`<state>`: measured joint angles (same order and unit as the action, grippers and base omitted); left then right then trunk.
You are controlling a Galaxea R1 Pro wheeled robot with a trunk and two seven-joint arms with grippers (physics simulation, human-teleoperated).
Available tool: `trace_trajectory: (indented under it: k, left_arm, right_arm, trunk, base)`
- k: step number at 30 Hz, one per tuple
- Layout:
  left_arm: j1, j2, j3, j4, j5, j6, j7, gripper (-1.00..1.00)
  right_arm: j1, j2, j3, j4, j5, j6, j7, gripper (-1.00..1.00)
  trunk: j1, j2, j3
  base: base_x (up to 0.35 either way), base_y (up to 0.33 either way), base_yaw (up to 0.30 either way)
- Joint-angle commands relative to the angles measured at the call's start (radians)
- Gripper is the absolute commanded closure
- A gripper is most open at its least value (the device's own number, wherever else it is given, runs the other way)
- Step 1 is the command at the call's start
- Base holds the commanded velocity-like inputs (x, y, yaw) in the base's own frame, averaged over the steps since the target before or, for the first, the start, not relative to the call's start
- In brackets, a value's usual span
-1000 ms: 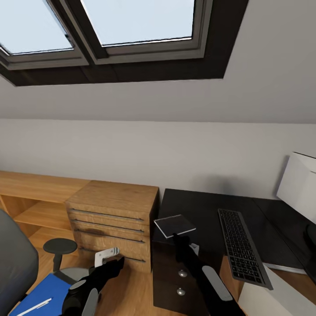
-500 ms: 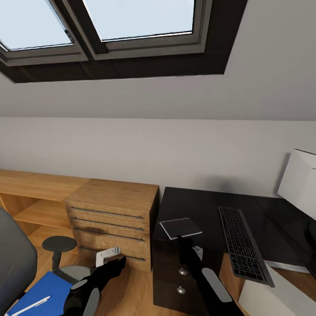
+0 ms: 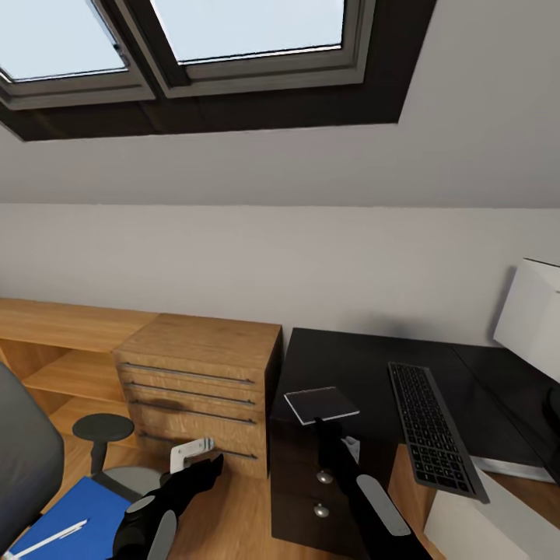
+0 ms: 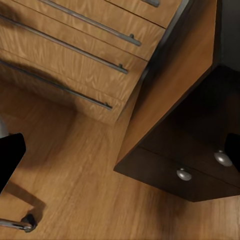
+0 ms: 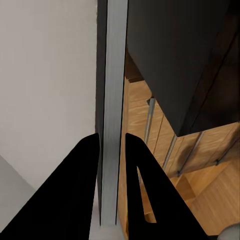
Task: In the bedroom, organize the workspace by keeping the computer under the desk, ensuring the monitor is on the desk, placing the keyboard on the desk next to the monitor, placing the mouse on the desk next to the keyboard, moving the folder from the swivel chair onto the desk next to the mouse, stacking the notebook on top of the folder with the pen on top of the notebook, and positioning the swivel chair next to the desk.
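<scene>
My right gripper is shut on the near edge of the small dark notebook, holding it flat over the front left corner of the black desk. In the right wrist view the notebook shows edge-on between my fingers. The keyboard lies on the desk to the notebook's right. Beyond it is the monitor's white back. The blue folder with the white pen lies on the swivel chair at the lower left. My left gripper hangs empty over the floor beside the chair.
A light-wood drawer unit and low shelf stand left of the desk. The desk's dark pedestal with round knobs sits under its left end. The chair's black armrest stands near my left arm. Sloped wall and skylight rise ahead.
My right gripper has carried the notebook a little to the right, toward the keyboard. The head view has tilted down slightly. The left arm has kept its place.
</scene>
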<state>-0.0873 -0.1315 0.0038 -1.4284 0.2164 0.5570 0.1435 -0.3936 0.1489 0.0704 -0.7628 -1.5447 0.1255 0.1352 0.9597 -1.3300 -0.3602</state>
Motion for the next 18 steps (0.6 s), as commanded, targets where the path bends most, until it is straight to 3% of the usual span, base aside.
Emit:
trace_trajectory:
  k: [1, 11, 18]
  left_arm:
    - [0.000, 0.000, 0.000, -0.001, 0.011, 0.004, 0.007, -1.00]
    - [0.000, 0.000, 0.001, 0.000, 0.011, 0.004, 0.007, -1.00]
    - [-0.001, 0.000, 0.001, 0.000, 0.011, 0.004, 0.007, -1.00]
  right_arm:
    - [-0.001, 0.000, 0.001, 0.000, -0.011, 0.002, 0.006, 1.00]
    - [-0.001, 0.000, 0.004, 0.000, -0.007, 0.001, 0.007, 1.00]
    - [-0.001, 0.001, 0.004, 0.000, -0.006, 0.001, 0.007, 1.00]
  trunk:
    - [0.004, -0.008, -0.004]
    - [0.042, -0.078, -0.036]
    - [0.042, -0.078, -0.036]
  base:
    - [0.000, 0.000, 0.000]
    - [0.000, 0.000, 0.000]
    - [0.000, 0.000, 0.000]
